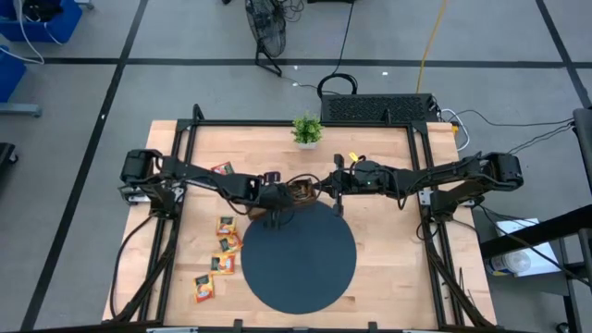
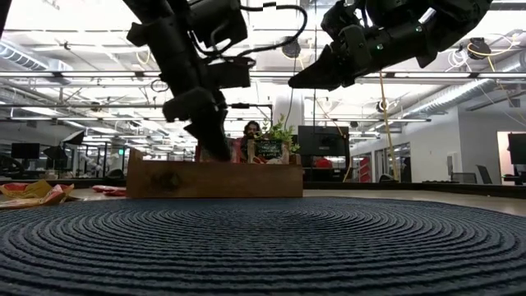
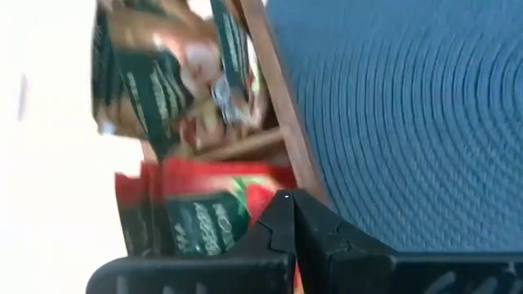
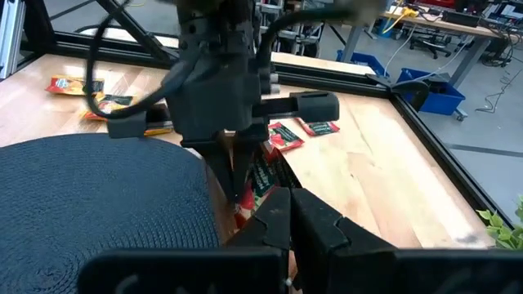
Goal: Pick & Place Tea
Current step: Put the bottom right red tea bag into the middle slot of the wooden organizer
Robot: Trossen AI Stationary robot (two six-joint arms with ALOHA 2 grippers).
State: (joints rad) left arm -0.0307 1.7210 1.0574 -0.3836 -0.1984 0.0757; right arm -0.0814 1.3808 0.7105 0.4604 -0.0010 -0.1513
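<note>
Left pincer [image 4: 233, 181] reaching down into wooden tray [image 2: 214, 178] at far edge of dark round mat [image 1: 298, 257], fingers pressed together among red tea sachets [image 3: 204, 216] (hold on one: can't tell). Right pincer [image 2: 300, 80] hovering above tray, pressed together, empty. Yellow-orange sachets [image 1: 222, 250] lying loose on surface [image 1: 388, 240], left of mat.

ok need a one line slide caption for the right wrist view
Left gripper shut, reaching down into the wooden tray beside the dark round mat.

Bright overhead room light, glare whitening the left wrist view, its close red sachets [image 3: 204, 220] blurred
</note>
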